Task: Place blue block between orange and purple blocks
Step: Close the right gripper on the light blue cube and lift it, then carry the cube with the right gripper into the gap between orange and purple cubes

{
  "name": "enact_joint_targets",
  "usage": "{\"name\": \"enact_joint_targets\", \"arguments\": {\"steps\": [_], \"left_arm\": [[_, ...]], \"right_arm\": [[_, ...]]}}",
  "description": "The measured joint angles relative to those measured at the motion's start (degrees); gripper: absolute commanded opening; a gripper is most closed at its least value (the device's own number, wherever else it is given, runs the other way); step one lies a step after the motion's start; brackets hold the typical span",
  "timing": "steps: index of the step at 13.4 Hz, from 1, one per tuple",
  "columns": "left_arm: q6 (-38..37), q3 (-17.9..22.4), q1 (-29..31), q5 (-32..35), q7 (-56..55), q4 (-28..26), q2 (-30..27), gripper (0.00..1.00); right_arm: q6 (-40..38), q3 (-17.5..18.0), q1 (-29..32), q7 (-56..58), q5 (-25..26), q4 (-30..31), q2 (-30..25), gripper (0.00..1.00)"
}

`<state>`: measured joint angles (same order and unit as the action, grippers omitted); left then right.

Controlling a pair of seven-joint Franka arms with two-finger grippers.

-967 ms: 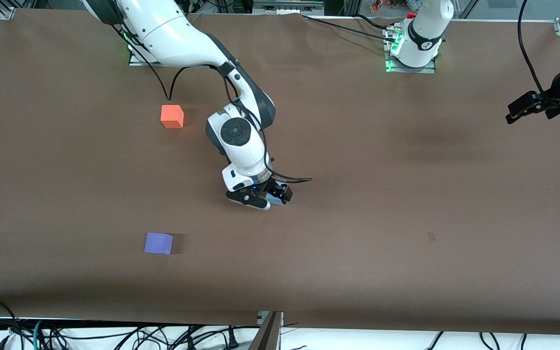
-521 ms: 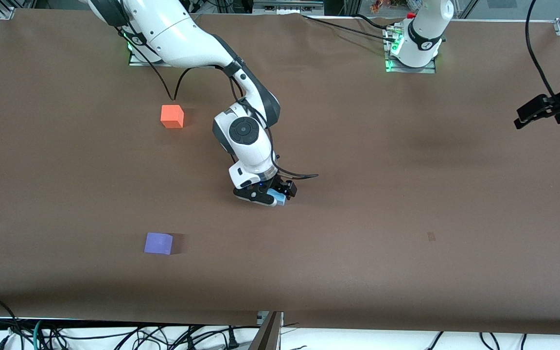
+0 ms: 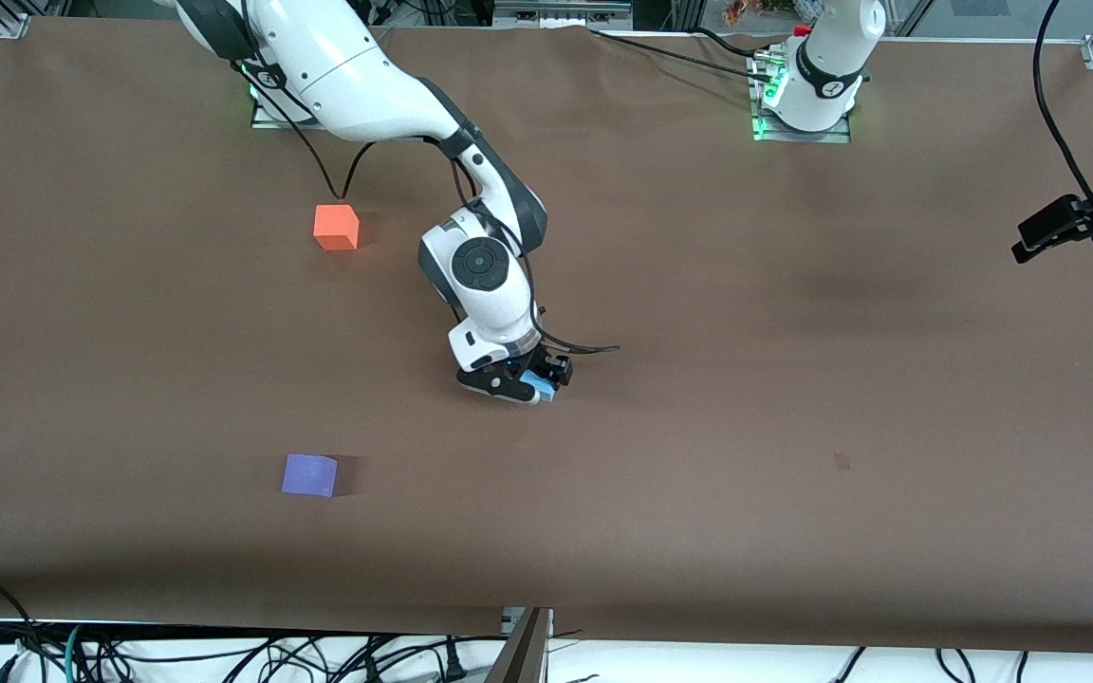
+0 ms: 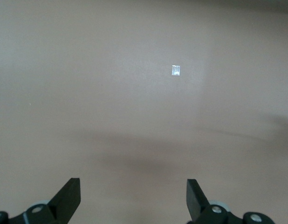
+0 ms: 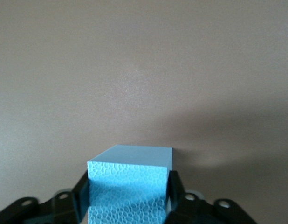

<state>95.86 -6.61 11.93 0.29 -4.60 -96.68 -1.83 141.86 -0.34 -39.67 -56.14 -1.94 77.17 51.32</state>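
My right gripper (image 3: pixel 535 382) is down at the table near its middle, shut on the blue block (image 3: pixel 540 386). In the right wrist view the sky-blue cube (image 5: pixel 130 179) fills the space between both black fingers (image 5: pixel 174 189), which press its two sides. The orange block (image 3: pixel 336 227) sits toward the right arm's end, far from the front camera. The purple block (image 3: pixel 309 474) lies toward the same end, nearer the front camera. My left gripper (image 3: pixel 1045 232) hangs open over the left arm's end of the table, with only bare table between its fingers (image 4: pixel 71 198).
Brown paper covers the table (image 3: pixel 793 379). A small pale mark (image 3: pixel 842 461) lies on it toward the left arm's end, and shows as the mark (image 4: pixel 176 70) in the left wrist view. Cables (image 3: pixel 224 655) hang below the table's near edge.
The right gripper has closed its fingers onto the blue block, after settling slightly lower around it. The left arm has drifted farther toward its own end of the table.
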Motion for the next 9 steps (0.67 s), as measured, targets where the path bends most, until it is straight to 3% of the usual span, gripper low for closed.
{"name": "enact_joint_targets", "arguments": {"steps": [7,9], "left_arm": [[-0.1,-0.6,-0.4,0.0,-0.1,1.0,0.0,1.00],[-0.1,-0.8,-0.4,0.0,-0.1,1.2,0.0,1.00]], "right_arm": [[-0.8,-0.9,0.5,0.8,0.0,-1.8,-0.2,0.18],[-6.3,-1.2,2.2,5.8,0.1,-2.8,-1.6,0.18]]}}
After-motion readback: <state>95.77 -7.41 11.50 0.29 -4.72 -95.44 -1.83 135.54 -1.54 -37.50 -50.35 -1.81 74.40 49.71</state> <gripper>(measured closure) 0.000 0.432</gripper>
